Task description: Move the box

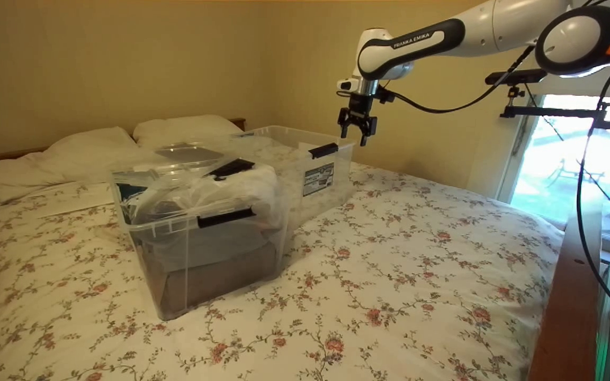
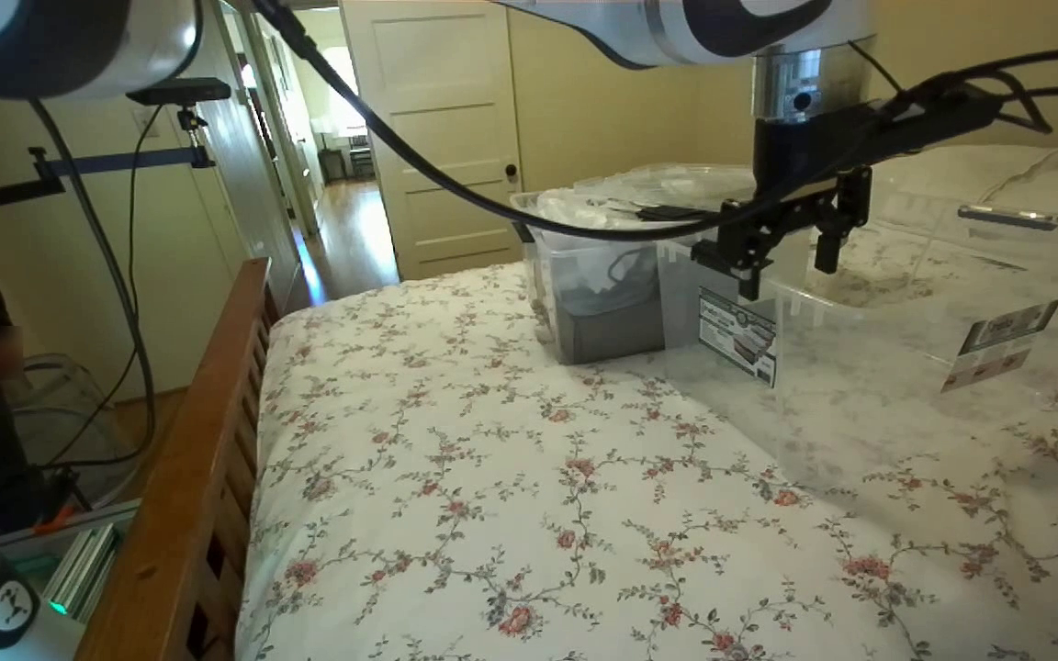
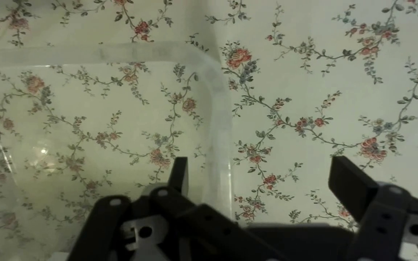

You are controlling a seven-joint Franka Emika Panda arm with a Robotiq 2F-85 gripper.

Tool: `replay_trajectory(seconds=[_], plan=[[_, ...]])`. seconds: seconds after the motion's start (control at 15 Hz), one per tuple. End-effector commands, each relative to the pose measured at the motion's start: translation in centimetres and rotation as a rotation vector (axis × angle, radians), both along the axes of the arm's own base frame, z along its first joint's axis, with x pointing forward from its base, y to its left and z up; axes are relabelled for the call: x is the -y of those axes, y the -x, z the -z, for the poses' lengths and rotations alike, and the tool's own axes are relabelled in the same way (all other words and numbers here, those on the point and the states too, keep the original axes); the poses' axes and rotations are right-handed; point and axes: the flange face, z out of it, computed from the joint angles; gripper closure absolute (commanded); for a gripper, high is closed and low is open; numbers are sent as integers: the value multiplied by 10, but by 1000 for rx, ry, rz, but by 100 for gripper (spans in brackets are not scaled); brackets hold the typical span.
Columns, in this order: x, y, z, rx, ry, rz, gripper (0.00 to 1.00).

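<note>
A clear, empty plastic box with a paper label stands on the bed in both exterior views. Its rim also shows in the wrist view. My gripper is open and empty, pointing down at this box's near end, in both exterior views. In the wrist view my gripper has one fingertip over the box's inside and one outside, with the rim between them. Neither finger visibly touches the rim. I cannot tell whether the tips are below rim height.
A second clear box full of grey and white items stands beside the empty one in both exterior views. Pillows lie at the headboard. A wooden footboard edges the flowered bed. A cable hangs from the arm.
</note>
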Motion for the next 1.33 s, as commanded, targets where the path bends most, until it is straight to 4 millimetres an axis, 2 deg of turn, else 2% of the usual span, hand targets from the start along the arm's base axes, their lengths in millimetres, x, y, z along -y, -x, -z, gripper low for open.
replay_trajectory(seconds=[0.0,0.07,0.13,0.27,0.4,0.67,0.93,1.07,1.27], plan=[[-3,-19,14,69,-29,-39,0],[-4,-21,19,69,-40,-45,0],[-4,-23,26,65,-45,-52,9],[-4,-25,38,45,-48,-62,20],[-4,-28,47,38,-51,-73,39],[-6,-31,51,40,-43,-88,69],[-10,-33,41,48,-36,-94,95],[-12,-29,38,23,-30,-88,100],[-14,-16,36,-50,-35,-123,97]])
